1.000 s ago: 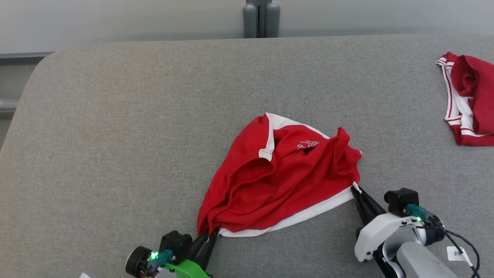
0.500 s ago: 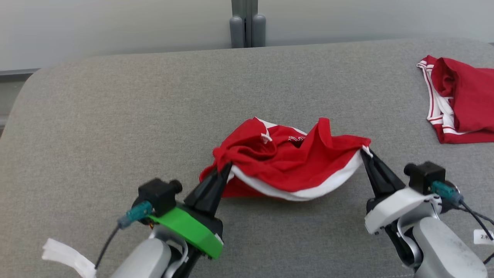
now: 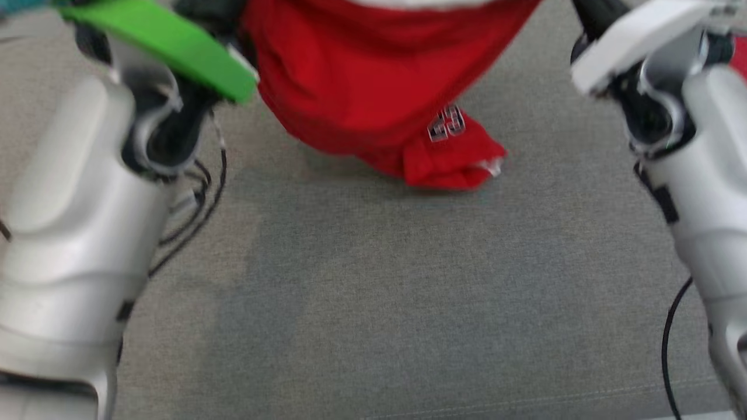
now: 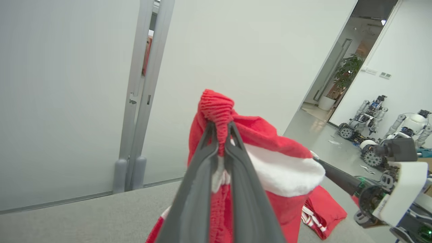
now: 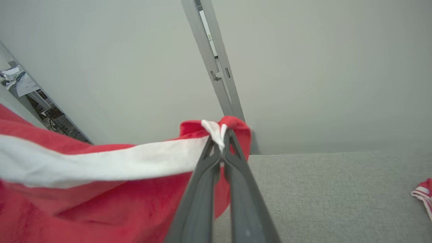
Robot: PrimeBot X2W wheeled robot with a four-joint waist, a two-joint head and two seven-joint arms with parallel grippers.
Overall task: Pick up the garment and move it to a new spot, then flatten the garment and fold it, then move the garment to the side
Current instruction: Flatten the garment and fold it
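Observation:
The red garment (image 3: 373,76) with white trim hangs between my two raised arms in the head view. Its lower end, with a printed number, reaches down to about the grey padded table (image 3: 373,291). In the left wrist view, my left gripper (image 4: 220,127) is shut on a bunched red corner of the garment (image 4: 270,168). My right gripper (image 5: 221,136) is shut on the white-trimmed corner of the garment (image 5: 101,189) in the right wrist view. The white band stretches between the two grips. The left wrist view also shows the right gripper's dark fingers (image 4: 337,177) reaching to the cloth.
A second red and white garment (image 4: 324,212) lies on the table to the right, its edge (image 5: 423,195) also in the right wrist view. A pale wall with a grey post (image 4: 135,135) stands behind the table. Other robots (image 4: 368,114) stand on the floor beside a doorway.
Both grippers have risen with the garment, lifting it off the table so it hangs between them. The head camera has tilted down; the arms now fill its sides.

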